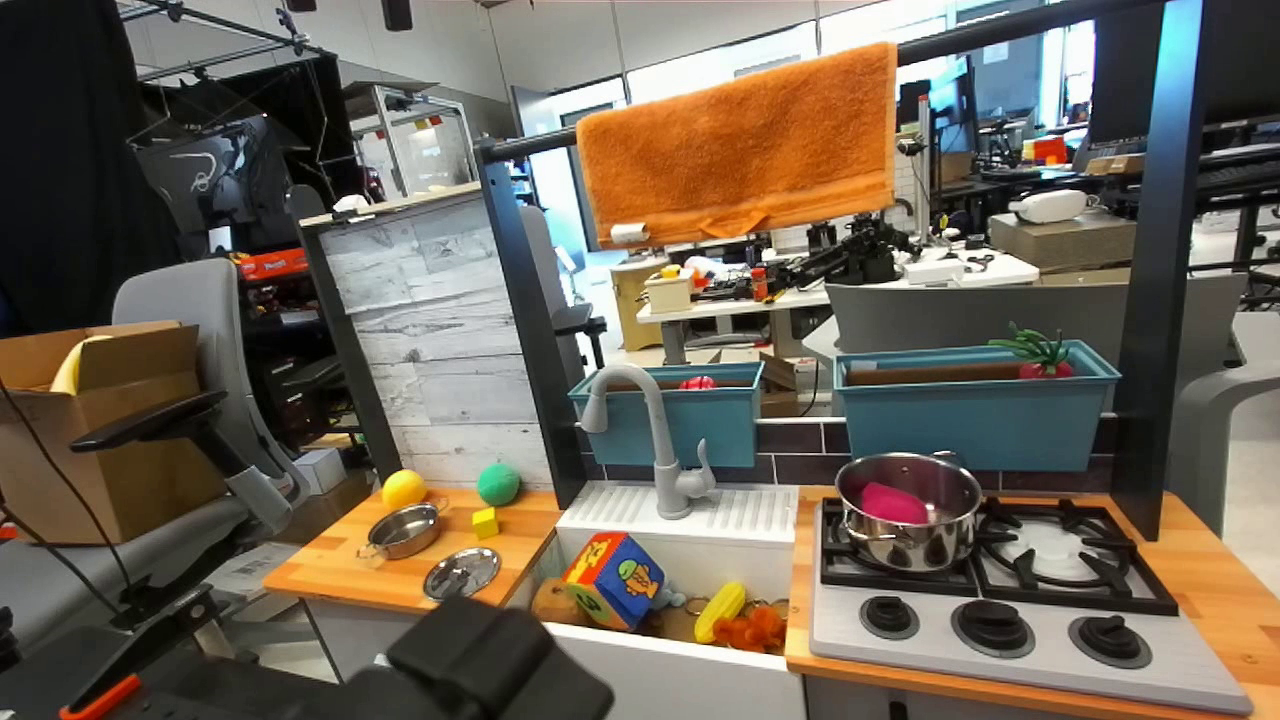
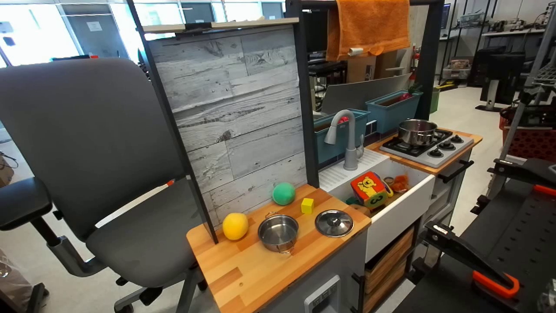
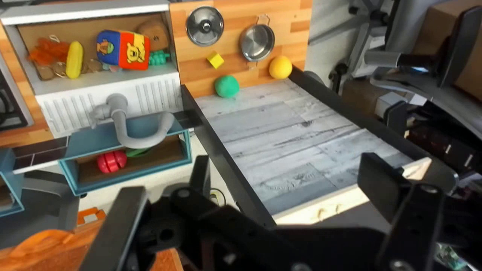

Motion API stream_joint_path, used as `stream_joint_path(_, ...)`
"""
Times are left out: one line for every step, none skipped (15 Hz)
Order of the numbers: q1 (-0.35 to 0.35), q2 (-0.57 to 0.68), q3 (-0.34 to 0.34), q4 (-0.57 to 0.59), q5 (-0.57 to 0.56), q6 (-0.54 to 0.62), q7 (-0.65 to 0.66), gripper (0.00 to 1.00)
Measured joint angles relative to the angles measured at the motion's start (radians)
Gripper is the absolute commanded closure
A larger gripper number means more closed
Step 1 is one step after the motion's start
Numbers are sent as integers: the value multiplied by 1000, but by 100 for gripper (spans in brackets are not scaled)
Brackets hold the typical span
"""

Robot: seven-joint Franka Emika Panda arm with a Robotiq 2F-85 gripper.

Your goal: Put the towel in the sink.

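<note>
Orange towel (image 1: 740, 150): draped over the dark rail (image 1: 980, 36), above the back of the sink (image 2: 399, 219); transfer not yet done.
Gripper (image 3: 285, 167): fingers spread wide, nothing held; the towel shows off to one side of the wrist view, so closing here would likely miss it.
Rail: too deep a grip may clamp it together with the towel; a one-layer pinch may slip, the rear layer dragging.
Dark post (image 1: 533, 330): a sideways approach without clearance could strike it.
Teal bins (image 1: 970, 415): below the rail; early release could drop the towel there.
Faucet (image 1: 660, 430): lowering too far back would likely drape its neck.
Toy cube (image 1: 615, 583): sits in the sink among other toys; may prop the towel up, leaving edges over the rim.
</note>
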Motion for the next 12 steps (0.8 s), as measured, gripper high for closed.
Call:
stream_joint_path(0, 28, 1, 41, 10, -1, 18, 0)
stream_joint_path(0, 64, 2, 91, 10, -22, 44, 0)
stream_joint_path(0, 106, 4, 148, 10, -74, 74, 0)
stream_joint_path(0, 148, 6, 205, 10, -125, 108, 0)
stream_joint_path(-1, 189, 8, 259, 10, -164, 143, 0)
stream_joint_path(-3, 230, 12, 314, 12, -189, 181, 0)
stream_joint_path(-7, 272, 15, 368, 16, -197, 220, 0)
stream_joint_path(-13, 313, 19, 423, 23, -193, 261, 0)
stream_joint_path(-21, 356, 24, 479, 36, -176, 301, 0)
stream_joint_path(-26, 399, 22, 533, 50, -146, 339, 0)
stream_joint_path(-35, 440, 23, 582, 57, -113, 376, 0)
stream_joint_path(-48, 481, 27, 628, 57, -82, 412, 0)
